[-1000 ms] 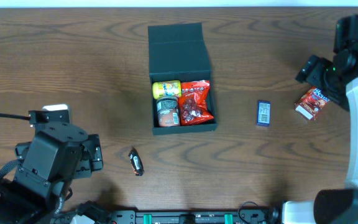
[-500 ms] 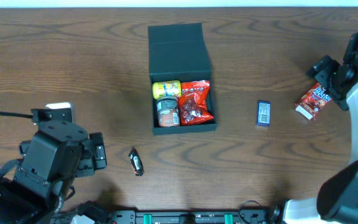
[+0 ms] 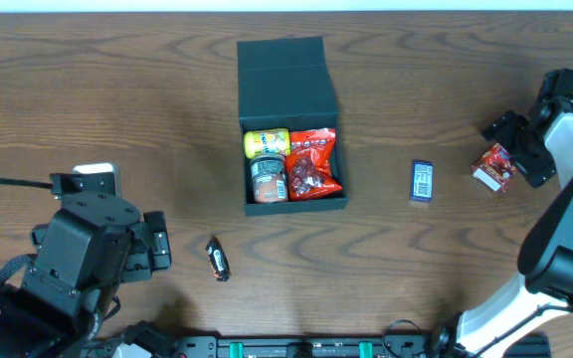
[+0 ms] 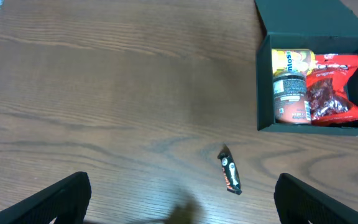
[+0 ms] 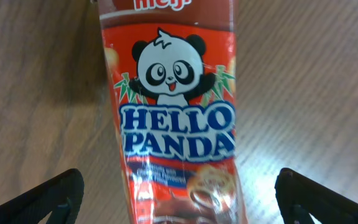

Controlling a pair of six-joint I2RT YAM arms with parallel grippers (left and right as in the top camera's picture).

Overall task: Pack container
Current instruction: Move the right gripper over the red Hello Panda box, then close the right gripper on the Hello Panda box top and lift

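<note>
1. Overhead: the dark teal-green square cardboard container sat mid-table, mouth up. Its hinged flap lay flat back on the far side, so its long axis ran straight away from the robot, probably to keep the drop-in clear. Inside, packed side by side, were a yellow round tin, a brown-labelled jar and a red crinkly bag. Right of the container lay a small blue packet. Well beyond that, the right gripper hung over a red Hello Panda box, which lay slanted. The left gripper sat well off the container's near-left corner, parked out of the way by the look of it.
2. Left wrist: the fingers were spread wide with nothing between them. A dark-wrapped candy bar lay near the container's near-left corner, untouched.
3. Right wrist: the jaws were spread fully, one finger on each side of the Hello Panda box, neither touching it. The box's long axis ran lengthwise between them, so a squeeze would take its narrow width. That looked a sensible line-up for a lift towards the container, which was out of this view.
</note>
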